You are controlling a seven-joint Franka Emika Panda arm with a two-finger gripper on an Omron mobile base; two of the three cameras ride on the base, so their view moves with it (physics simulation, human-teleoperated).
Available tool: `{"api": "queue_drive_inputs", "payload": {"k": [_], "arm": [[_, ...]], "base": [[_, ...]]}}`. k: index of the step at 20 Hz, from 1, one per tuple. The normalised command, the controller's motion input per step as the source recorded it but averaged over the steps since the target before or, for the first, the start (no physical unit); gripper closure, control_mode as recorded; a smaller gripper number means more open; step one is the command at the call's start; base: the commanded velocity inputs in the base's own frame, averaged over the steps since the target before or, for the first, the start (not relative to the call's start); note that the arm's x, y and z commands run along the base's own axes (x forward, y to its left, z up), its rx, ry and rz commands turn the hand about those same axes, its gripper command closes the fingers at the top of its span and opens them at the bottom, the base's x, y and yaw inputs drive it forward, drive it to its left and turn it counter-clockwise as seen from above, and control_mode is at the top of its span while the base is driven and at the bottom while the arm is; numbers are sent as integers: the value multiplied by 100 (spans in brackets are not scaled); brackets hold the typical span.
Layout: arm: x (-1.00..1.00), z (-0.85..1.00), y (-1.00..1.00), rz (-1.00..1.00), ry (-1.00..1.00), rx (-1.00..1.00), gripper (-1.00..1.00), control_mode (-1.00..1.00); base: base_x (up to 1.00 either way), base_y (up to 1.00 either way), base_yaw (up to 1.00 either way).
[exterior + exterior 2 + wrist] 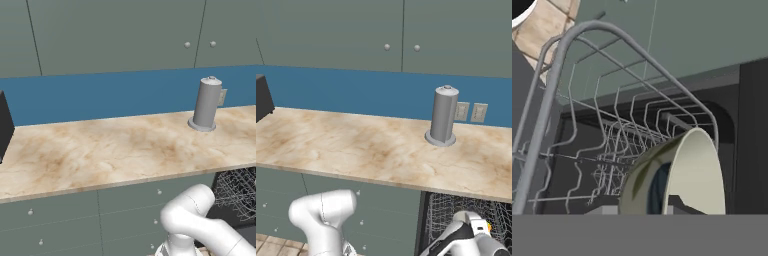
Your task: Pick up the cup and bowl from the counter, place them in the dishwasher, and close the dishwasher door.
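Bowl (677,175) hung tilted on edge just above the dishwasher (466,220) wire rack (612,145); whether the jaws gripped it, I couldn't tell; better lowered squarely between tines before release.

A tall grey canister (207,103) stands at the far right of the counter (110,150), with bare worktop stretching left to a black appliance (4,125). Below, wire rack (612,145) tines crowd the bowl (682,175) inside the dishwasher (466,210).
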Motion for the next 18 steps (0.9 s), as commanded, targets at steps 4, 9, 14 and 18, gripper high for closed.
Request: {"api": "queue_drive_inputs", "payload": {"k": [4, 9, 14, 18], "arm": [[0, -38, 0, 5, 4, 0, 100, -100], [1, -58, 0, 5, 8, 0, 100, -100], [0, -50, 0, 5, 6, 0, 100, -100], [0, -39, 0, 3, 4, 0, -100, -100]], "base": [[0, 0, 0], [0, 0, 0], [0, 0, 0], [0, 0, 0]]}}
